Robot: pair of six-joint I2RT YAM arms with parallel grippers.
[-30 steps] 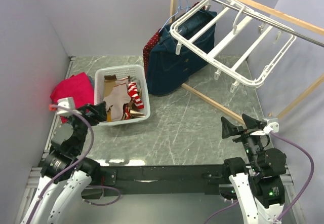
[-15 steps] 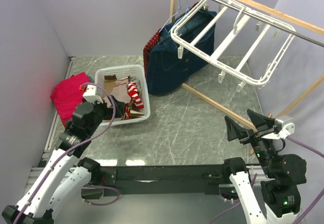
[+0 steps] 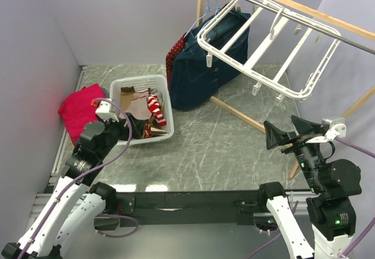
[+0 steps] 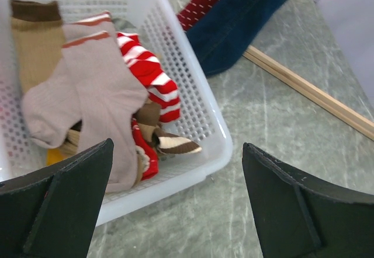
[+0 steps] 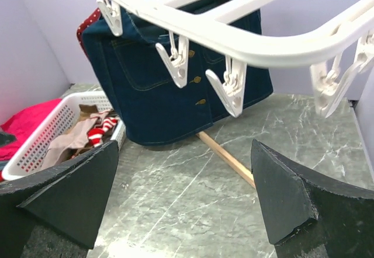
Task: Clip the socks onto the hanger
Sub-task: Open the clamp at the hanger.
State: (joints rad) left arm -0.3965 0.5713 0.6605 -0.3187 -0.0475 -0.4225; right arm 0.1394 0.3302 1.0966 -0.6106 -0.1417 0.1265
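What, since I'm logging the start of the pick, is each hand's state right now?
Left hand: open, empty, by the basket.
Right hand: open, empty, facing the hanger.

A robot test booth dressed as a laundry corner: plain lilac walls [image 3: 135, 19] box in a marble-look bench [image 3: 217, 147] with arm bases [image 3: 274, 193] bolted along its near edge. Far right a wooden rack [image 3: 201, 4] holds a hanger [image 3: 262, 43] and garment [image 3: 199, 77], far left a basket [image 3: 167, 115] of socks [image 3: 137, 104].
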